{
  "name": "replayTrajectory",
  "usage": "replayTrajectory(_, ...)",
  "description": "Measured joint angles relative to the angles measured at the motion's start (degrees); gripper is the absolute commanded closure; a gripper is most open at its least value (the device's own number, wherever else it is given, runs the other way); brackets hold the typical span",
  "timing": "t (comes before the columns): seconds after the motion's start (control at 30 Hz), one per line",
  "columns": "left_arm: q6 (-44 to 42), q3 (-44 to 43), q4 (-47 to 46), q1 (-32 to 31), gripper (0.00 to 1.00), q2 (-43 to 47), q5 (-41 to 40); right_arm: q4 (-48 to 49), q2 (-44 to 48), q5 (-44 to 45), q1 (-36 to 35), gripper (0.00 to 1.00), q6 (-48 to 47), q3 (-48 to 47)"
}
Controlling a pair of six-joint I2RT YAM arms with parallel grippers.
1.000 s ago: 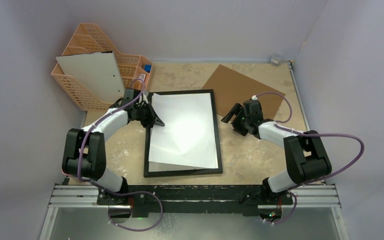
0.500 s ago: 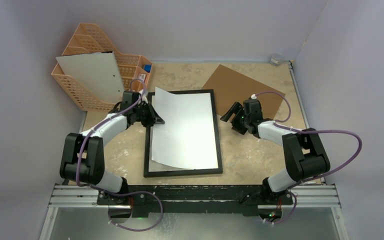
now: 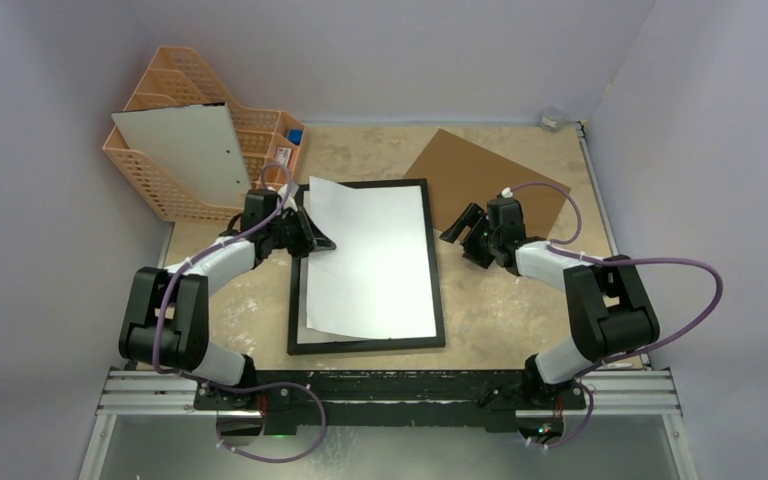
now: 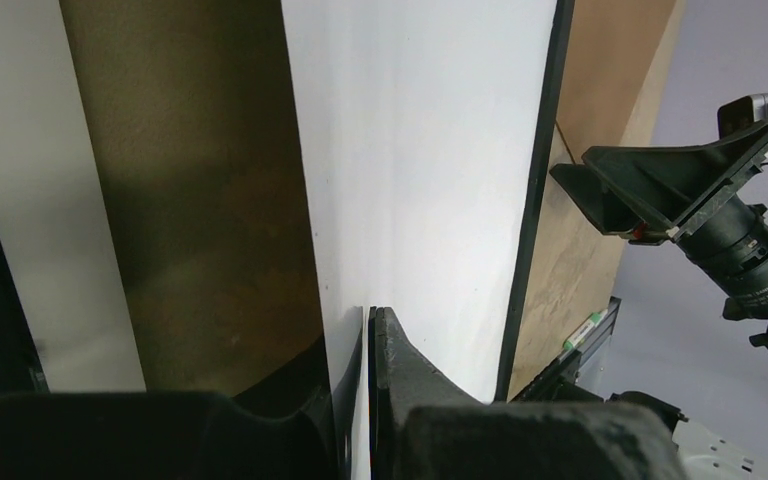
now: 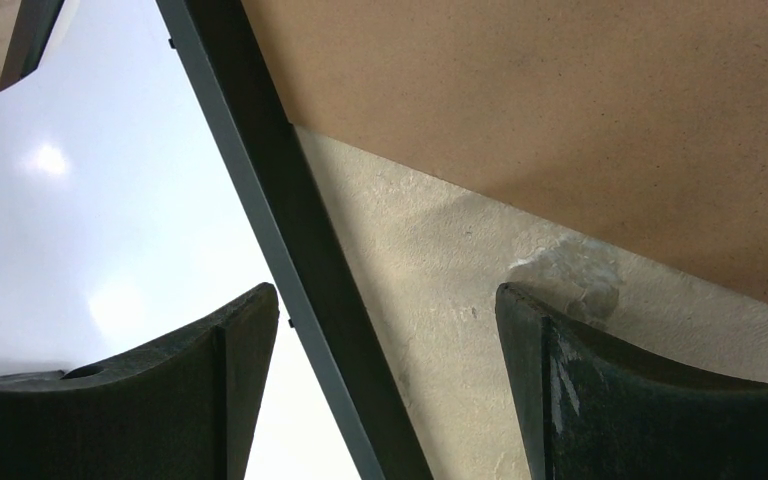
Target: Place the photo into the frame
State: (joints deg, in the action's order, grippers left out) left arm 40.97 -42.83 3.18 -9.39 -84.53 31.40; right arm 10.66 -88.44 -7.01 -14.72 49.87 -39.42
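Inside frame (image 3: 437, 262), white-backed photo (image 3: 372, 262), left hand (image 3: 321, 243) clamped on its edge, right hand (image 3: 461, 238) apart, board (image 3: 186, 152) in basket (image 3: 174, 76)

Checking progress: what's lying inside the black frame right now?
A white sheet lies in the frame, skewed, its far-left corner overlapping the border, the left fingers pinching its edge. It covers most of the frame's inside; its underside cannot be seen.

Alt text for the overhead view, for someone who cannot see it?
The left gripper pinches the left edge of a white sheet lying in the black frame; the right gripper hovers open beside the frame's right side.
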Motion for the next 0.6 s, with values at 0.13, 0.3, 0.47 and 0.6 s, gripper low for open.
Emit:
replayTrajectory(0.13,1.99,0.57,-0.79,0.00,0.89,-0.44,1.20,0.13,-0.02,-0.09,0.02,0.18,0.02,0.00)
replayTrajectory(0.3,3.19,0.57,-0.81,0.00,0.73,-0.44,1.16,0.37,-0.11,-0.17,0.02,0.18,0.00,0.02)
replayTrajectory(0.47,2.69,-0.79,3.50,-0.02,0.51,-0.44,-1.01,0.57,-0.11,-0.24,0.02,0.17,0.00,0.13)
replayTrajectory(0.6,2.80,-1.95,5.86,-0.02,0.35,-0.44,-2.62,1.42,-0.11,-0.68,0.07,0.17,0.00,0.55)
